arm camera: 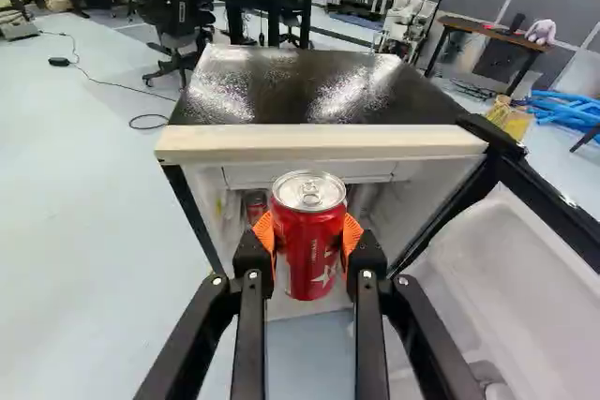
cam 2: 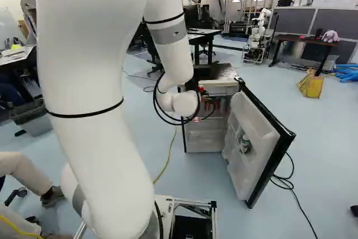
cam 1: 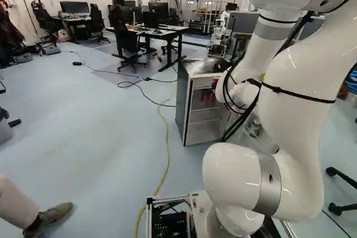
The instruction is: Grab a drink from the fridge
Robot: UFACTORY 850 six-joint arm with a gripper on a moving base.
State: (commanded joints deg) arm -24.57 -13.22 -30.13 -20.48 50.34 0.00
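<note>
Red can (arm camera: 310,236), pinched upright between the orange pads of the gripper (arm camera: 308,246); weak side grip could let it slip or tilt.

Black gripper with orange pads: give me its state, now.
Black two-finger gripper with orange pads: closed on a red metal drink can with a silver top, one pad on each side, can upright.
</note>
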